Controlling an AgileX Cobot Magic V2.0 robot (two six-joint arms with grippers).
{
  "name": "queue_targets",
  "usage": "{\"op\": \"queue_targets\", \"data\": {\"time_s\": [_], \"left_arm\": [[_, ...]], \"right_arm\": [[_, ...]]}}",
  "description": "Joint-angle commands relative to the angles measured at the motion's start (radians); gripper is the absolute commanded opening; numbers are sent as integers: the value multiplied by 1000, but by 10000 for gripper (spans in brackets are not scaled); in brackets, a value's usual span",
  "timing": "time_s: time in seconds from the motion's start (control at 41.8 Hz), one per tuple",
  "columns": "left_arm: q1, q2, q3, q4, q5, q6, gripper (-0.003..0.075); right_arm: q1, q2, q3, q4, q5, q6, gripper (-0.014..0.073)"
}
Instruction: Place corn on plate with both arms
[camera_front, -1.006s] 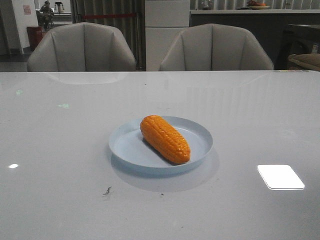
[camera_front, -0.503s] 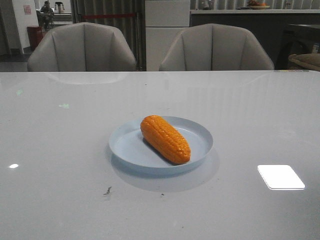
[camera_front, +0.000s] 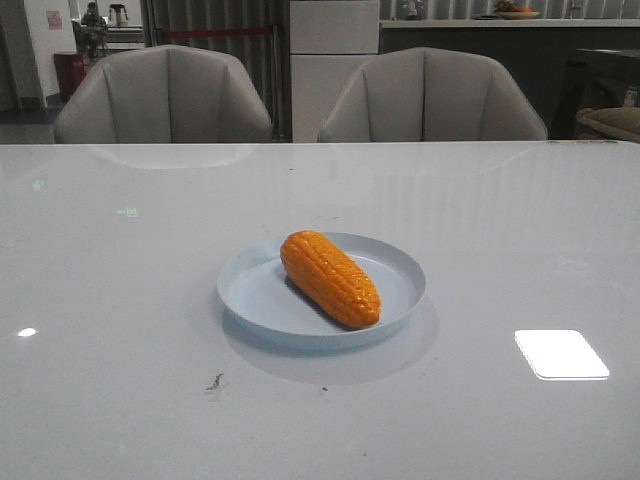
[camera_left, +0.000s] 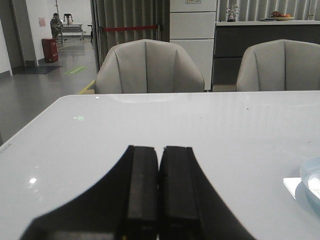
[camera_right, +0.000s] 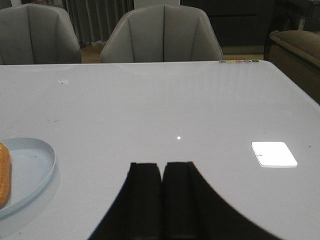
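The orange corn (camera_front: 330, 277) lies diagonally inside the pale blue plate (camera_front: 250, 295) at the middle of the table. Neither arm shows in the front view. In the left wrist view my left gripper (camera_left: 159, 148) is shut and empty, well above bare table, and the plate's rim (camera_left: 311, 181) shows at that picture's edge. In the right wrist view my right gripper (camera_right: 162, 164) is shut and empty, with the plate (camera_right: 30, 170) and one end of the corn (camera_right: 3, 175) off to its side.
Two grey chairs (camera_front: 165, 95) (camera_front: 430, 95) stand behind the table's far edge. A bright light patch (camera_front: 561, 353) lies on the glossy white table (camera_front: 120, 400) at the right. A small dark mark (camera_front: 214, 381) sits in front of the plate.
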Motion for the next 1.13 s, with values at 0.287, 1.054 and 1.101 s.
{"op": "queue_targets", "data": {"time_s": [0.287,1.054,1.101], "left_arm": [[1,20,4,-15,-82,-7,90],[1,20,4,-15,-82,-7,90],[1,20,4,-15,-82,-7,90]], "right_arm": [[10,-160,85,81,29,-5,56],[10,-159,85,81,-28,-5,56],[10,-159,85,81,-28,-5,56]]}}
